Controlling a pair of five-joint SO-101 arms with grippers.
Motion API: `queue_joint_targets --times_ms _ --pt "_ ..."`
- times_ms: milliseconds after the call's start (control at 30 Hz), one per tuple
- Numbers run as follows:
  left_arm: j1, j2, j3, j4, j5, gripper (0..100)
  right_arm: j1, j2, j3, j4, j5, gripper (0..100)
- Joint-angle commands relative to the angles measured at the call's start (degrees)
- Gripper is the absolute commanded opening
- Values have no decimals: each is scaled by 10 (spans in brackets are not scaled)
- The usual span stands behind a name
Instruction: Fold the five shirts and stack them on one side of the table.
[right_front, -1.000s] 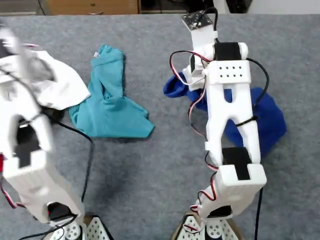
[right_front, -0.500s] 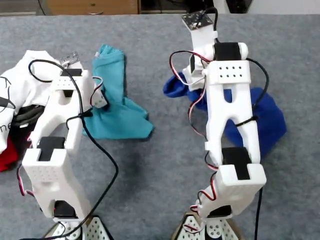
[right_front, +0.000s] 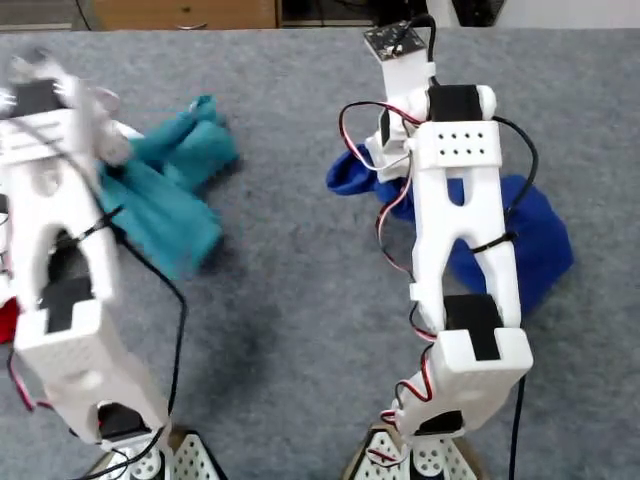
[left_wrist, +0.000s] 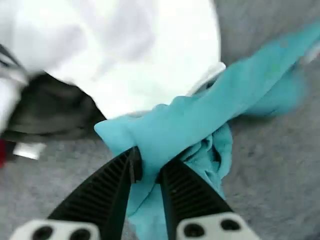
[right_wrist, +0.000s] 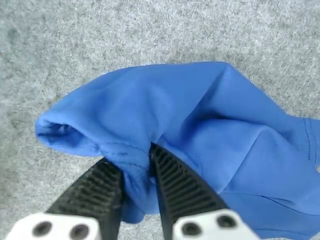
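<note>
left arm (right_front: 70, 370) and right arm (right_front: 462, 225): white shells, black servos (right_front: 455, 101), red-white-black cables (right_front: 427, 378) (hole grids (right_front: 462, 141) on the links). left claw (left_wrist: 148, 162) and right claw (right_wrist: 134, 160): ribbed black fingers (right_wrist: 175, 185), white screw-holed bases (right_wrist: 200, 223).

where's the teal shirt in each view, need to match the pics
High view: the teal shirt lies bunched at the upper left of the picture.
Left wrist view: one of its folds is pinched between the fingers of the left gripper, with the white shirt behind it.
Right wrist view: the right gripper pinches the blue shirt here instead.
Shared landmark: the grey table covering under the shirts.
</note>
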Motion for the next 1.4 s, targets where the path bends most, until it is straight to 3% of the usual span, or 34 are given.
queue_joint_targets --times_ms 0,167,400,567,733,867,1067,1200,1367 --pt "-65 -74 -178 28 -11 18 -7 -52 -1 -6 4 2" --pt "-180 -88 -272 25 -10 18 -51 -106 5 -3 1 2" --pt "-286 26 -235 -51 -11 18 -242 -152 -34 10 5 2" --pt "-309 63 -240 -31 -11 31 -343 -152 -141 5 5 2" --pt "-295 63 -240 29 -8 207 -349 -152 -287 -32 5 2" --pt "-280 62 -239 32 -10 264 -284 -155 -318 -11 4 2" --pt "-278 28 -222 32 -8 265 -108 -151 -298 98 13 18" --pt "-232 -27 -169 32 -9 265 15 -156 -208 124 93 150" --pt "-113 -117 -47 32 -7 264 152 -153 -71 123 207 274"
